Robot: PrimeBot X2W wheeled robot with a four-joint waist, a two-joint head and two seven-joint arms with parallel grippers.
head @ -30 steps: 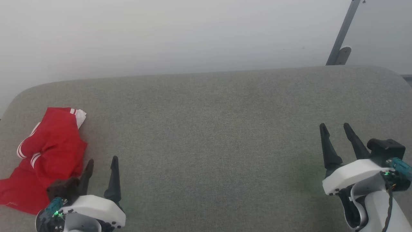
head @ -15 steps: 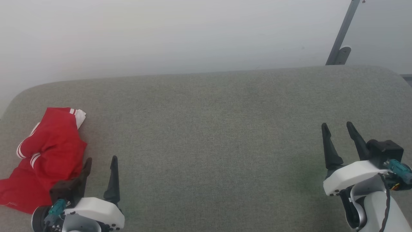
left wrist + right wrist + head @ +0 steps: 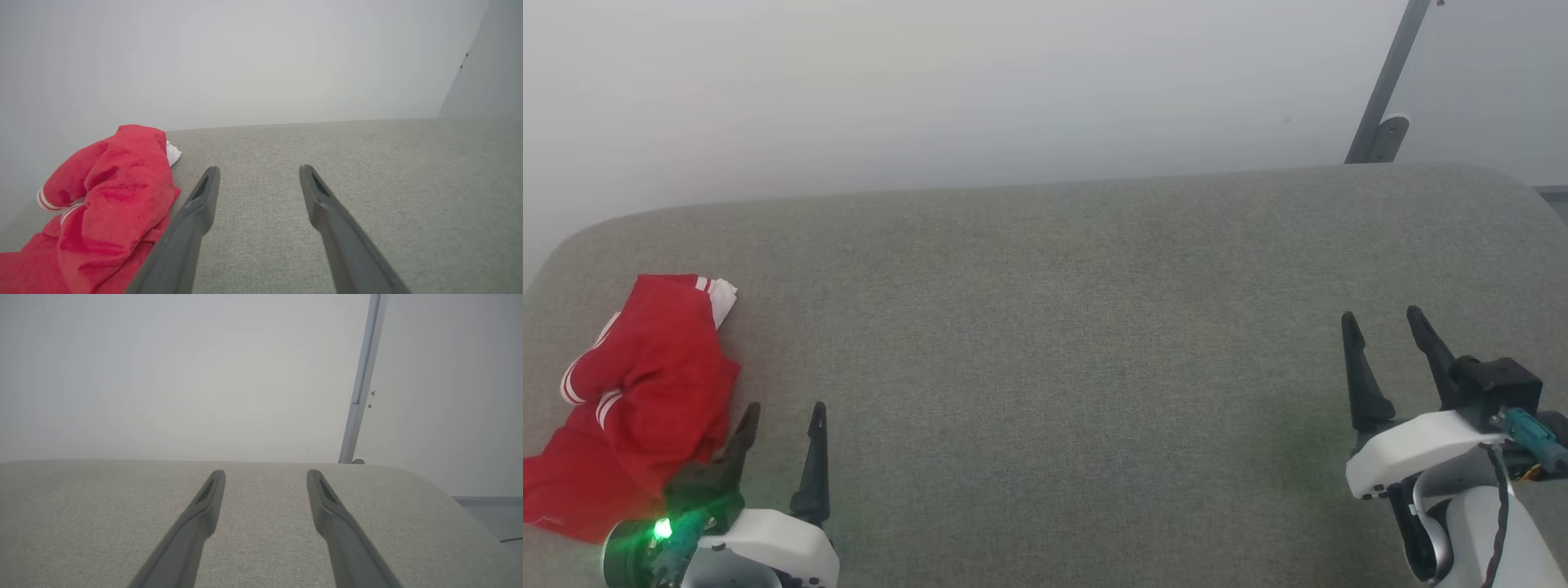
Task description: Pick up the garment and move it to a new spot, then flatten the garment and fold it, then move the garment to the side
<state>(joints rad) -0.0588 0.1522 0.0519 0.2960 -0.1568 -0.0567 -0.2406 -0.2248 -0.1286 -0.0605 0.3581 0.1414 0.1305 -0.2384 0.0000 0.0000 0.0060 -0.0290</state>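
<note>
Garment lies crumpled at far left of grey cushion, long axis approx. near-to-far. Left gripper is just right of it, fingers spread, empty, its left finger close beside the cloth edge. Right gripper is spread & empty too, well apart at far right. Left arm is nearer; the pick prob. needs a short reach leftward.

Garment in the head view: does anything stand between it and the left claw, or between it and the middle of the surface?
Nothing visible does. The open left claw sits right beside the crumpled garment, and the grey padded surface stretches unobstructed towards the right claw.
</note>
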